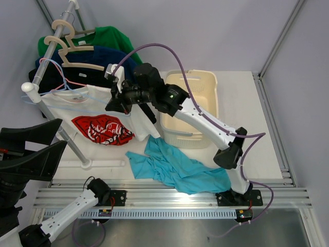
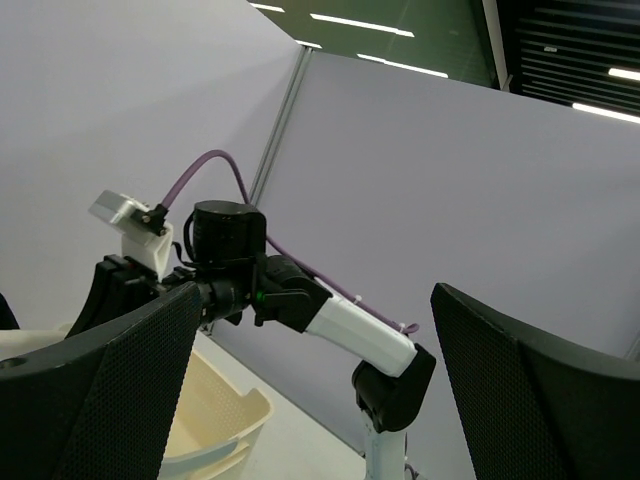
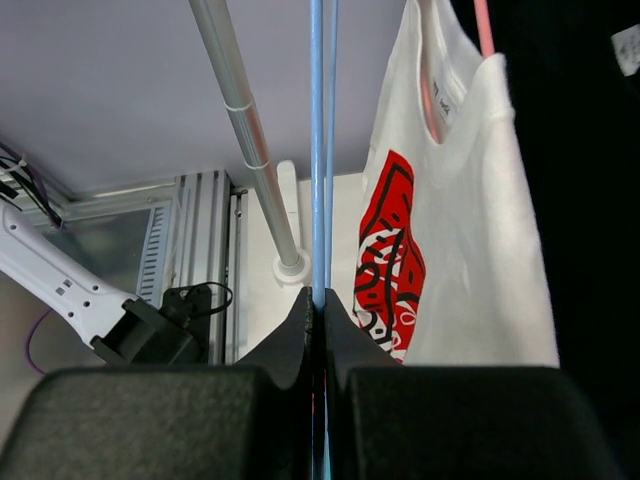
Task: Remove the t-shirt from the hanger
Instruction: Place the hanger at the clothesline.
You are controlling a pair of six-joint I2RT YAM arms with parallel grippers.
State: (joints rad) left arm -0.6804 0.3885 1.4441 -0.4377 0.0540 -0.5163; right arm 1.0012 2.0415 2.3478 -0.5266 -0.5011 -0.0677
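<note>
Bearing red lips point(image 1: 105, 128) (Coca-Cola-like script across them), the white t-shirt point(image 1: 95, 105) hangs.

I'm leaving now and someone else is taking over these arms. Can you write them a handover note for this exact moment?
Left gripper: open, empty, parked at the near left.
Right gripper: shut on the thin wire of the light-blue hanger at the rack; that hanger looks bare.
Teal t-shirt: crumpled on the table, in front of the cream basket, not in it.
White t-shirt: hanging on a pink hanger.
Done: the teal shirt appears to be off its hanger.
Left: probably let go of the hanger and pull back.
</note>
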